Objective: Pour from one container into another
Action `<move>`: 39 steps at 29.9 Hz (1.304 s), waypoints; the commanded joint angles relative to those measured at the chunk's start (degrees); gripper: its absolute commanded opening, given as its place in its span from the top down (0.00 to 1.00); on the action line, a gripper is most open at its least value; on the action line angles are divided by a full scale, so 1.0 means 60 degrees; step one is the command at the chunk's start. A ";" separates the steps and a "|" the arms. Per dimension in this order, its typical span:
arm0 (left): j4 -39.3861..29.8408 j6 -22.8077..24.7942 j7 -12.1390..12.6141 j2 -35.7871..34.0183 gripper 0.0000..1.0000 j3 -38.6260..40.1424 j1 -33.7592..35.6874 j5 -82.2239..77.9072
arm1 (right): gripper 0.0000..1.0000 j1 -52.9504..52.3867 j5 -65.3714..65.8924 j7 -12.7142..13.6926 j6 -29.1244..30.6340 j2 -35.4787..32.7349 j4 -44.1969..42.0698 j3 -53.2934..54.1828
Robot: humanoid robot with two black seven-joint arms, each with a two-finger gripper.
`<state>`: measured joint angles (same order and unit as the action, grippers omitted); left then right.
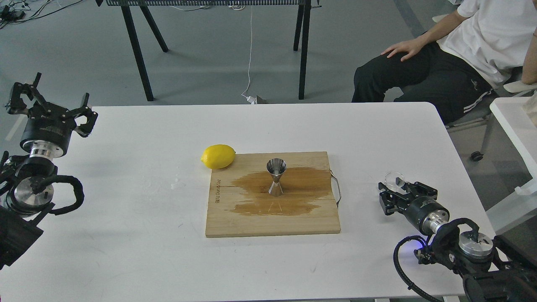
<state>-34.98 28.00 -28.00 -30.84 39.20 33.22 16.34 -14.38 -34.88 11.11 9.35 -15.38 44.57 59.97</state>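
The steel hourglass jigger (276, 181) stands upright in the middle of the wooden board (235, 222), inside a dark wet stain. The small clear glass cup (395, 178) is at the table's right side, between the fingertips of my right gripper (400, 188), which is shut on it. The gripper body hides the cup's lower part. My left gripper (50, 100) hangs open and empty above the table's far left corner, well away from the board.
A lemon (218, 156) lies against the board's far left corner. A metal handle (337, 188) sticks out of the board's right edge. A seated person (453, 63) is beyond the table's far right corner. A small wet spot (178, 183) is left of the board.
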 commanded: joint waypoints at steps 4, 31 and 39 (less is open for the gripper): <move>0.0000 0.0000 0.0000 -0.0001 0.00 0.0000 0.0000 0.0001 | 0.53 0.0009 -0.0002 0.0009 0.0038 0.0000 0.0014 -0.0004; 0.0000 0.0000 0.0000 -0.0001 0.00 0.0000 -0.0015 0.0001 | 0.16 -0.0006 -0.0002 -0.0021 0.0038 0.0015 -0.0163 0.0348; 0.0000 0.0000 0.0000 -0.0001 0.00 0.0000 -0.0044 0.0001 | 0.06 0.0009 -0.0002 0.0008 0.0082 -0.0058 -0.0060 0.0348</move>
<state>-34.99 28.00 -28.00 -30.85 39.20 33.00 16.35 -14.42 -34.88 11.07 9.58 -15.37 43.98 62.05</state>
